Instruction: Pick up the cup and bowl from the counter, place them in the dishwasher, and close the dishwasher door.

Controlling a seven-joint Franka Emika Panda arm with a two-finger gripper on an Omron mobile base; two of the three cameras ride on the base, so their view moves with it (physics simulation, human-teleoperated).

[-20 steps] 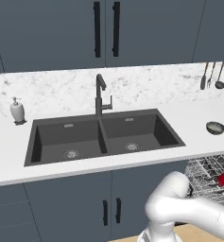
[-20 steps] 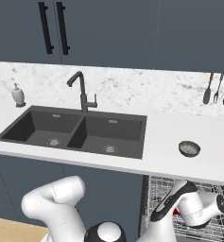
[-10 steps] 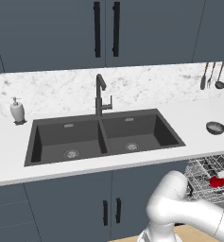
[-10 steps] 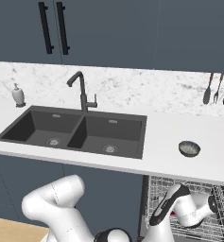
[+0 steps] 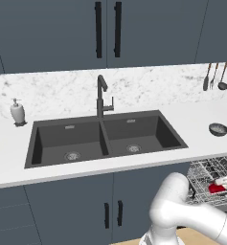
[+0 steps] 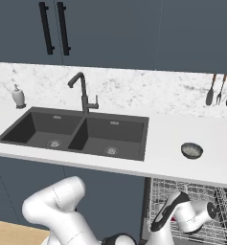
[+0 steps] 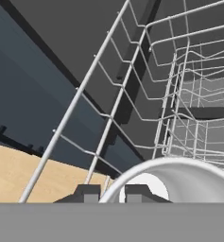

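Note:
The red cup (image 5: 216,188) is low inside the dishwasher's wire rack (image 5: 203,173), below the counter's (image 5: 191,119) front edge. My gripper (image 5: 222,183) is at the cup, shut on its wall. In the hand view the cup's pale curved rim (image 7: 179,165) runs between my two finger tips (image 7: 87,192), gripper (image 7: 112,193). The rack wires (image 7: 132,85) stand just beyond, over a flat dark grey panel (image 7: 75,33). The dark grey bowl (image 5: 218,129) sits alone on the counter's right end; it is also in the right base view, bowl (image 6: 192,150), above the rack (image 6: 165,198).
A dark double sink (image 5: 105,139) with a black faucet (image 5: 102,98) takes the counter's middle. A white soap bottle (image 5: 17,112) stands at the left. Ladle and utensils (image 5: 219,76) hang on the back wall at right. Wooden floor (image 7: 23,175) shows below the rack.
My hand has sunk a little deeper into the rack with the red cup in it. The bowl and the rest stay where they were.

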